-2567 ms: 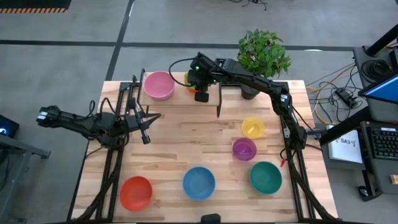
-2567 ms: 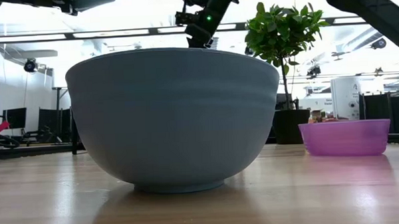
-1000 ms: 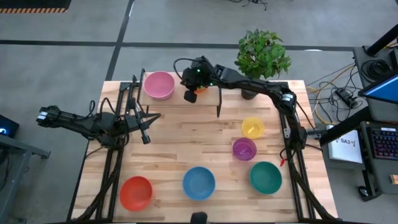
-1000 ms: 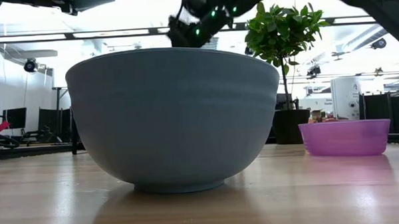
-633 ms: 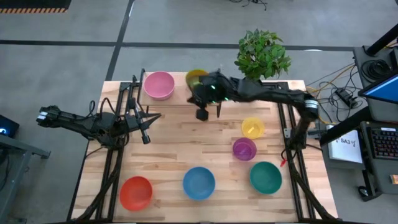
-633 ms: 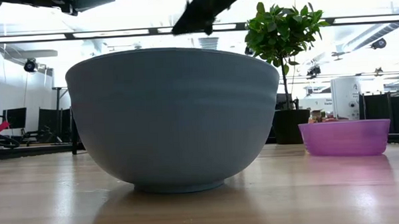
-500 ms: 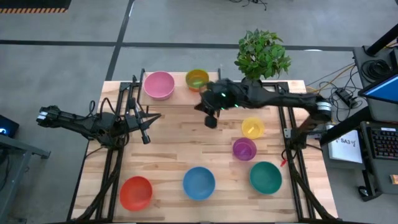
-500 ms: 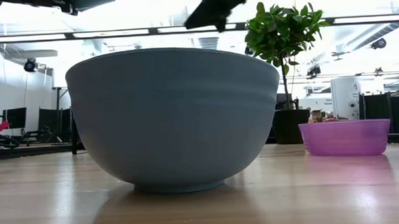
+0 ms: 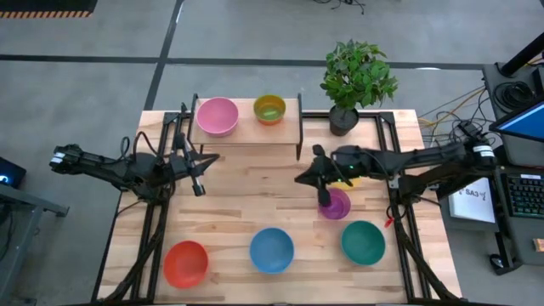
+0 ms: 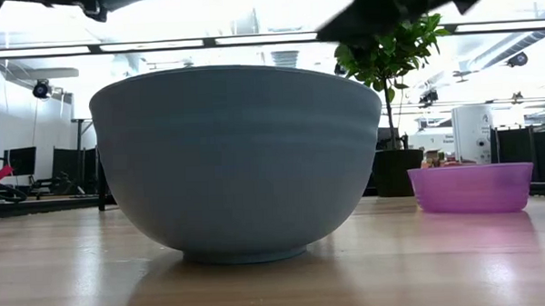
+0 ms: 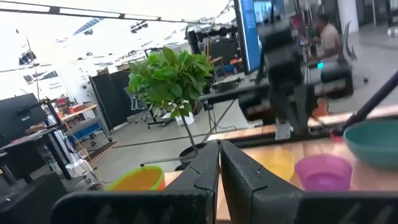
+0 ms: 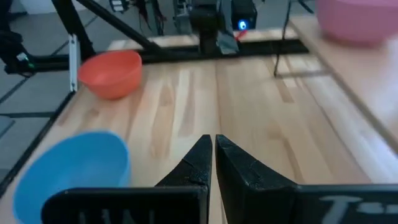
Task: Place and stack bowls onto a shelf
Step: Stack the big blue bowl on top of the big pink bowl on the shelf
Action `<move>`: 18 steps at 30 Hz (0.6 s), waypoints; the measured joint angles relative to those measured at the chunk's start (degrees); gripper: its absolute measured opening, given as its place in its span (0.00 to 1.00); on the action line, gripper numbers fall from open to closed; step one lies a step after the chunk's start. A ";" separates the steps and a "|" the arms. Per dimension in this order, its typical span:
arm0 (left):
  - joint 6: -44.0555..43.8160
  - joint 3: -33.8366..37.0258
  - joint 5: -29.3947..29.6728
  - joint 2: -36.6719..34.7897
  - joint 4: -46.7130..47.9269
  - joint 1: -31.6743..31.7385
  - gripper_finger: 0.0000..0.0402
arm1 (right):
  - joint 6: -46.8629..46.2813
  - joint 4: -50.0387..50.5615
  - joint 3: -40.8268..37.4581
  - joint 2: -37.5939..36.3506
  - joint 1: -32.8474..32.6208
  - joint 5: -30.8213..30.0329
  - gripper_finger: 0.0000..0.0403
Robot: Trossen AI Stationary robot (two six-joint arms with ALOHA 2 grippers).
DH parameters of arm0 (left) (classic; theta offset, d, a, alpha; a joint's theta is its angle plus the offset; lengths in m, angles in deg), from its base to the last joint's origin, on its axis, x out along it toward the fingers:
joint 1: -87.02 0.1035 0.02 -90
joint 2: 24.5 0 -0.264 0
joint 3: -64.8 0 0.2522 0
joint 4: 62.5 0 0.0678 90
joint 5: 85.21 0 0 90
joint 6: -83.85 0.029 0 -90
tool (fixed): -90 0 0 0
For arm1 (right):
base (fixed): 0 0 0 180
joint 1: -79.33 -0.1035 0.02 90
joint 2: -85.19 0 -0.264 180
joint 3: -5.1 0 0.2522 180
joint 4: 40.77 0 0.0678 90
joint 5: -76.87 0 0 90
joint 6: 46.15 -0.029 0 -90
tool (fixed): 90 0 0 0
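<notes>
The shelf [image 9: 246,134] stands at the table's far edge. On it rest a pink bowl [image 9: 217,116] and a small green bowl [image 9: 269,109] that shows some orange. A yellow bowl [image 9: 348,180], a purple bowl [image 9: 336,206], a teal bowl [image 9: 363,241], a blue bowl [image 9: 272,250] and a red-orange bowl [image 9: 186,263] rest on the tabletop. My right gripper [image 9: 299,179] is shut and empty over the table's middle. It points toward the left edge, just left of the yellow and purple bowls. My left gripper [image 9: 214,158] waits shut at the left.
A potted plant [image 9: 357,76] stands at the far right, beside the shelf. Black frame rails run along the left and right edges [image 9: 157,229]. Bare planks [image 9: 255,191] lie between the two grippers. In the low view the blue bowl [image 10: 236,163] fills the foreground.
My right gripper has drawn back from the shelf toward the table's near and right edges. It has come down over the middle of the table and now points toward the left edge. The small green bowl on the shelf has come into view.
</notes>
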 joint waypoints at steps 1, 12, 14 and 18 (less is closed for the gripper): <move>-0.87 -0.01 0.00 0.14 -0.66 -0.01 0.00 | -0.12 0.03 -1.35 -0.60 0.02 -0.05 0.03; -18.68 -0.02 -12.23 7.57 -7.78 0.03 0.00 | 0.39 5.40 -5.96 -1.39 -0.06 -3.05 0.03; -22.82 -0.02 -14.99 10.70 -10.70 -0.04 0.00 | 1.07 5.39 -6.17 -1.44 -0.09 -2.94 0.03; -34.98 -0.07 -16.57 19.78 -16.19 -0.55 0.00 | 1.78 5.60 -6.81 -1.50 -0.06 -2.96 0.03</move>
